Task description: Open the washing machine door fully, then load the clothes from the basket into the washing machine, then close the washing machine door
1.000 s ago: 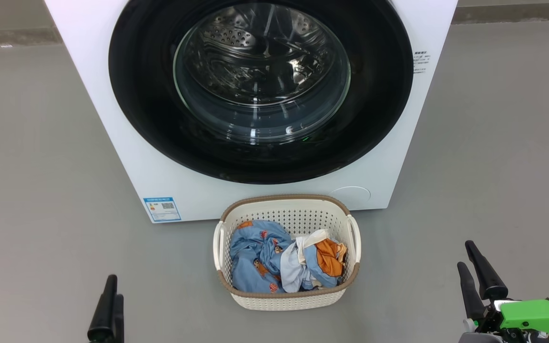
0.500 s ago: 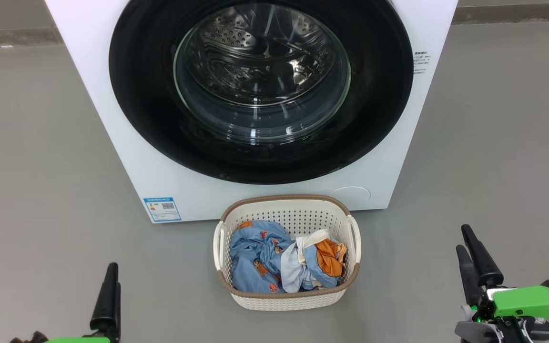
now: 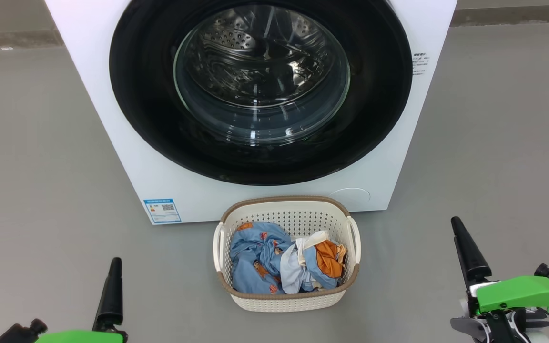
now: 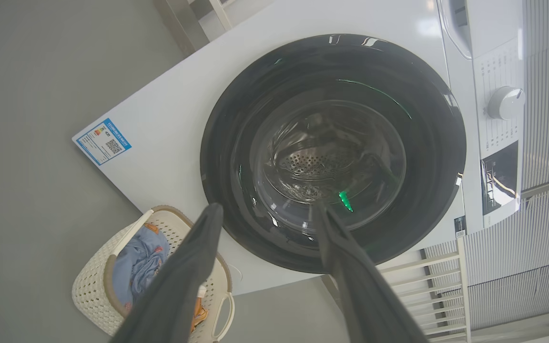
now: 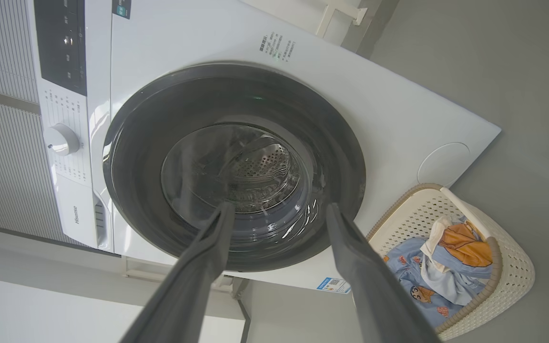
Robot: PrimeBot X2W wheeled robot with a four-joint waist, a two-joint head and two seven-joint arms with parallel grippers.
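Plain grey floor (image 3: 41, 166) all round, with the washing machine (image 3: 112, 157) standing square ahead of me. The washing machine door (image 3: 260, 90) looks shut flush against the white front, its glass bowl showing an empty steel drum behind it. Just in front of the machine, below the door's lower edge, the basket (image 3: 286, 300) sits on the floor with the clothes (image 3: 265, 259) bundled inside, untouched. My left gripper (image 4: 267, 209) and right gripper (image 5: 279, 207) hang low on either side of the basket, well apart from it, both with fingers spread wide and nothing between them. So I judge I'm at the very first step: opening the door. I can't make out a handle or recess on the black rim, so I need to find the latch edge, hook it, and swing it wide above the basket.
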